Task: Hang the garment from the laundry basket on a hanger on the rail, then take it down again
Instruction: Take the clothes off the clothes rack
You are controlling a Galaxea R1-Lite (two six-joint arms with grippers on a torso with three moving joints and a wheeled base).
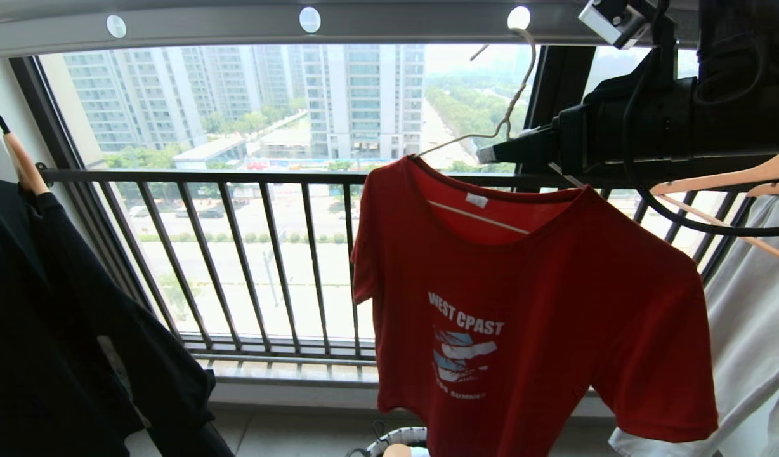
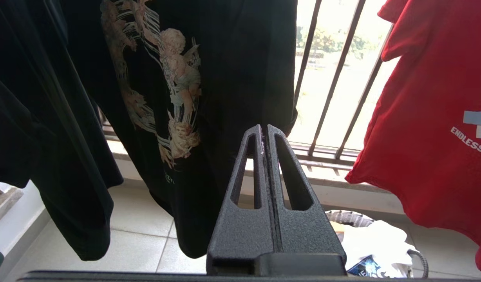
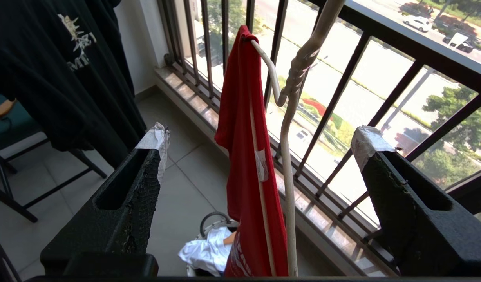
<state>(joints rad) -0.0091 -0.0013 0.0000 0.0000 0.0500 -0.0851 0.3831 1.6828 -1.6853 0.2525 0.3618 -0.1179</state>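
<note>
Head view shows the rail (image 1: 250,22) carrying the garment (image 1: 529,317), soft, light and limp, on the hanger (image 1: 513,108), whose hook sits in a rail hole. Thin springy wire would swing; its twisted neck looks the firmest hold. Right gripper (image 3: 260,156) stands wide open around that neck, touching nothing. Left gripper (image 2: 264,135) is closed and empty beside the black shirt (image 2: 209,78). Laundry basket (image 1: 399,437) is mostly cut off.

The left hand (image 2: 264,131), fingers pressed together, points between black shirt (image 2: 178,98) and red garment (image 2: 432,117).
</note>
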